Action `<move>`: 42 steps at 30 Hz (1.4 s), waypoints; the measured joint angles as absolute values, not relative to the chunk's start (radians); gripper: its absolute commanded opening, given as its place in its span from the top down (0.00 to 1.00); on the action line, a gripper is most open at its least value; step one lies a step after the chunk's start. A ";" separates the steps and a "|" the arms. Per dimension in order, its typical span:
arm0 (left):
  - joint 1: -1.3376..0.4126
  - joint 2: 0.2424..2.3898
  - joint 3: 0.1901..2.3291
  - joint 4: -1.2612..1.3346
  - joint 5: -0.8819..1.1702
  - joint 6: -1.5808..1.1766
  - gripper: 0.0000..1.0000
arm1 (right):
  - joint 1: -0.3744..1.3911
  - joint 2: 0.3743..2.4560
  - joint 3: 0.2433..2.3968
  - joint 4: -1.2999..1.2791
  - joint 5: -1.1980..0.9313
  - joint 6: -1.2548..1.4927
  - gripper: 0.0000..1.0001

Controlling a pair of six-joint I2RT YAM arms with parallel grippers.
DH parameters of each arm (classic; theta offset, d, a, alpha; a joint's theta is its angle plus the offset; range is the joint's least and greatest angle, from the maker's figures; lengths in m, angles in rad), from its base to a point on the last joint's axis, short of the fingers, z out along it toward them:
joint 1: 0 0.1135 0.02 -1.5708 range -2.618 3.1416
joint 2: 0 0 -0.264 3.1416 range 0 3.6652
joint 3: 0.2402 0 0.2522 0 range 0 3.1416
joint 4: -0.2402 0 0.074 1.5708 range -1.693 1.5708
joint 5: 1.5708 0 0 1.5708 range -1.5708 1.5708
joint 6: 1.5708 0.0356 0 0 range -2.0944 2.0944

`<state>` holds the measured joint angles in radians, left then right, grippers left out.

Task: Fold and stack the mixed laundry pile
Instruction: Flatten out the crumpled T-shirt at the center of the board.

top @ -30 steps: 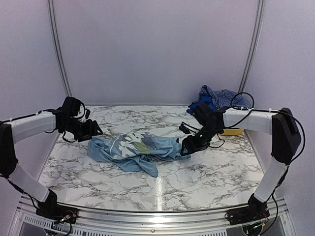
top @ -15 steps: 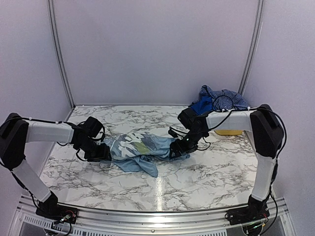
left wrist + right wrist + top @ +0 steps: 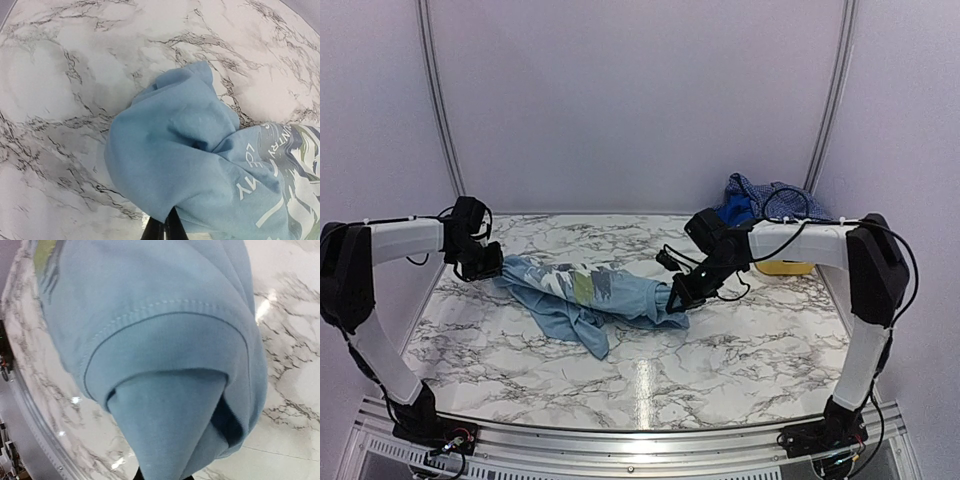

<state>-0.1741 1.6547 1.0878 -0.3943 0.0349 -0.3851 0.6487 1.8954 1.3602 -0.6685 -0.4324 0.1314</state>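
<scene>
Left jaws and right jaws are clamped tight on opposite ends of the sky-blue T-shirt (image 3: 610, 292).

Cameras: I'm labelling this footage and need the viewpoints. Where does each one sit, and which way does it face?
Top external: high behind the arms, looking down over the table; left gripper and right gripper pinch the T-shirt ends.
Left wrist: on the left arm, looking down at the T-shirt; its fingertips at the bottom edge.
Right wrist: pressed close to a hem; its own barely show.
All share the T-shirt.
</scene>
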 measured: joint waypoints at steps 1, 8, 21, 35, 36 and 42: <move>-0.163 1.652 1.092 -0.394 0.048 -0.372 0.59 | 0.651 1.877 1.360 -0.661 -0.467 0.136 1.00; -0.303 1.419 0.953 -0.395 0.151 -0.310 0.38 | 0.661 1.821 1.361 -0.616 -0.601 0.188 1.00; -0.633 1.433 0.766 -0.285 0.310 -0.435 0.35 | 0.661 1.828 1.390 -0.598 -0.648 0.229 1.00; -0.679 1.713 0.900 -0.080 0.310 -0.589 1.00 | 0.661 1.824 1.395 -0.598 -0.643 0.241 1.00; -0.676 1.697 0.900 -0.094 0.301 -0.584 1.00 | 0.661 1.819 1.395 -0.601 -0.640 0.241 1.00; -0.582 1.427 0.905 -0.305 0.237 -0.511 1.00 | 0.593 1.691 1.335 -0.625 -0.624 0.249 1.00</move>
<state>-0.5823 1.4273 0.9047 -0.3050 0.2375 -0.5110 0.5934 1.6905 1.3346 -0.6247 -0.6239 0.2489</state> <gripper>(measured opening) 0.013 0.005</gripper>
